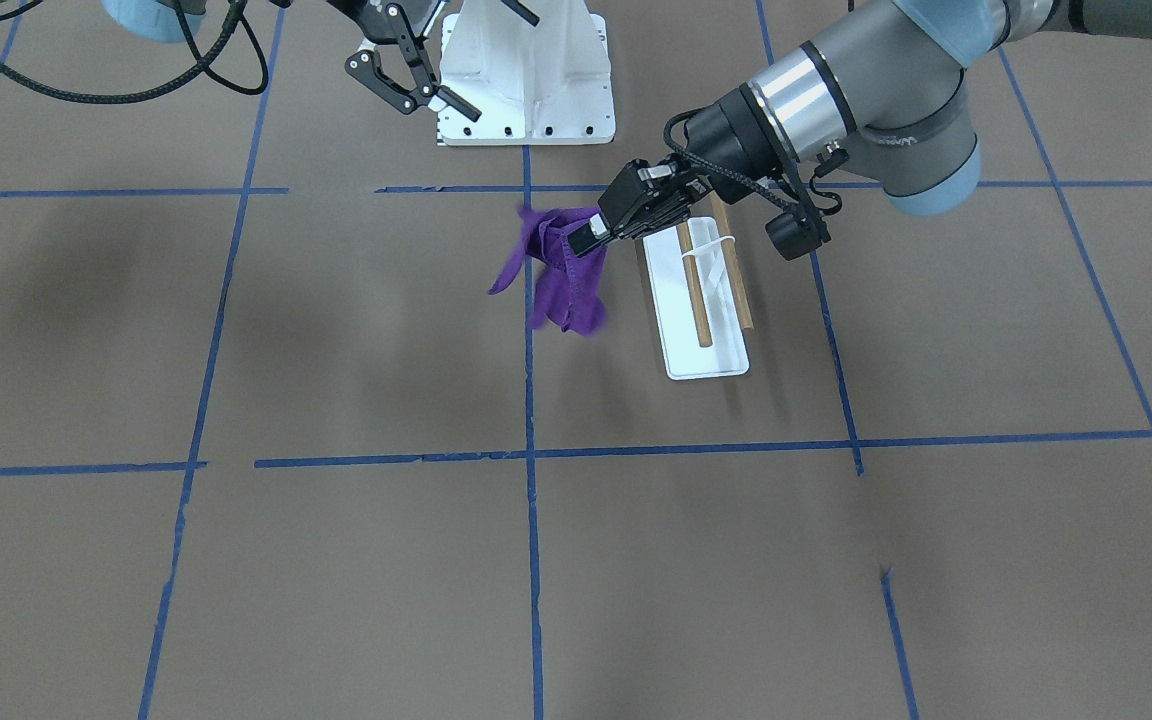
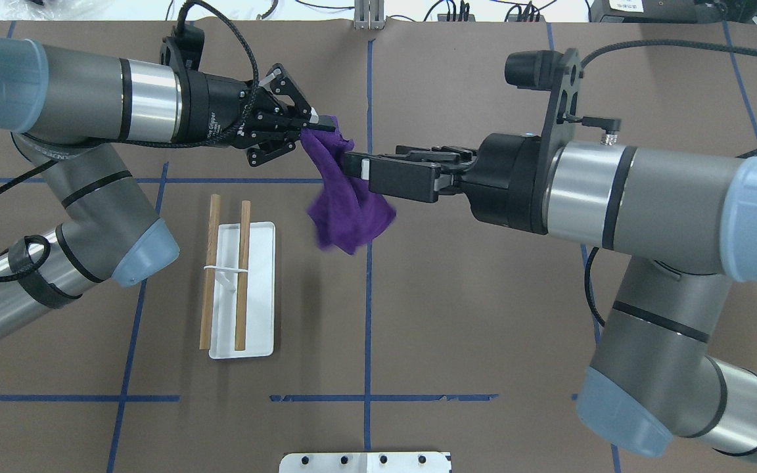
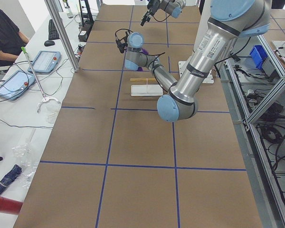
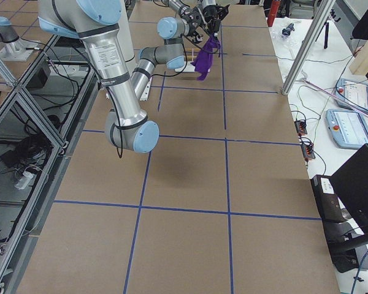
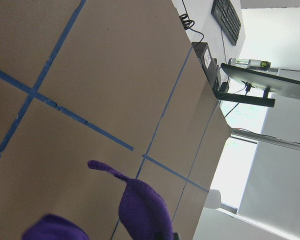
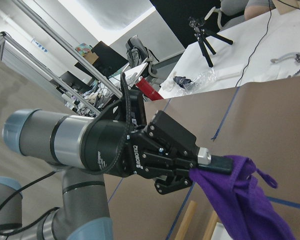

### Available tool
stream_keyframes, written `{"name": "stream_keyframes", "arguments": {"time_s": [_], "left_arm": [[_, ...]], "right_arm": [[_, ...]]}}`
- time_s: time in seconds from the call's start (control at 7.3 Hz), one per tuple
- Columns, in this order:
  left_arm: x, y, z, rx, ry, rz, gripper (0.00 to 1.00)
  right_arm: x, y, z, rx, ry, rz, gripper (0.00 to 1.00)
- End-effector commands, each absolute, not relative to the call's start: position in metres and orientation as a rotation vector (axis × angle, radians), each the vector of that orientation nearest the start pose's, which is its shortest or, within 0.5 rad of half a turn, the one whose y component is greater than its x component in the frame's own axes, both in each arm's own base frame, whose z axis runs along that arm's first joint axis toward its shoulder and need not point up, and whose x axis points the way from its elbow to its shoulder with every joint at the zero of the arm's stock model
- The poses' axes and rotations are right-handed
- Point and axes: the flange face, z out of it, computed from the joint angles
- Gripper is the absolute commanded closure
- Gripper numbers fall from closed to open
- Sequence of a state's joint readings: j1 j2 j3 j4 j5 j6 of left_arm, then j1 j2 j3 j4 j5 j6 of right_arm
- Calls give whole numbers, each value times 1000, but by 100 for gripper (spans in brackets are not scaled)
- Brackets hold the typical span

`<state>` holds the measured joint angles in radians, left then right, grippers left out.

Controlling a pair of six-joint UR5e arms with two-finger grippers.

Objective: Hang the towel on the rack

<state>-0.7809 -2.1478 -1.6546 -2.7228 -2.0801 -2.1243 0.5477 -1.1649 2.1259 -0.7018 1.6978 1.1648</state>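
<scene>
Right gripper (image 2: 355, 167) is the big thing up close in the overhead shot, pointing at the towel (image 2: 345, 210). From the front you can see its jaws are spread wide, holding nothing and clear of the cloth. Left gripper (image 2: 316, 125) has its jaws pinched on the towel's top corner, so the purple cloth dangles bunched up in the air over the brown table (image 2: 483, 315). The rack (image 2: 260, 289), a white base with two wooden bars, sits nearby on the left arm's side, not touching it.

Brown table (image 1: 336, 600) (blue tape lines (image 1: 535, 600)), white mount (image 1: 526, 90).
</scene>
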Motion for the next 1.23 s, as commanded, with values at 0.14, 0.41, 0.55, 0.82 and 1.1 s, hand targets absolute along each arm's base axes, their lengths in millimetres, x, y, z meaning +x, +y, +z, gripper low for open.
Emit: {"name": "stream_keyframes", "arguments": {"time_s": [0.14, 0.41, 0.55, 0.82, 1.1], "left_arm": [[365, -483, 157, -159, 1808, -499, 100], [366, -483, 142, -153, 1825, -491, 100], [362, -483, 133, -109, 1854, -515, 100], [349, -473, 111, -12, 1935, -584, 100], [357, -444, 92, 62, 1968, -597, 100]], "right_arm": [[-247, -315, 192, 615, -1559, -109, 0], [-148, -367, 252, 495, -1453, -111, 0], [-104, -396, 290, 493, -1395, -120, 0], [-50, -442, 364, 502, -1274, -5, 0], [-15, -466, 393, 459, -1122, 212, 0]]}}
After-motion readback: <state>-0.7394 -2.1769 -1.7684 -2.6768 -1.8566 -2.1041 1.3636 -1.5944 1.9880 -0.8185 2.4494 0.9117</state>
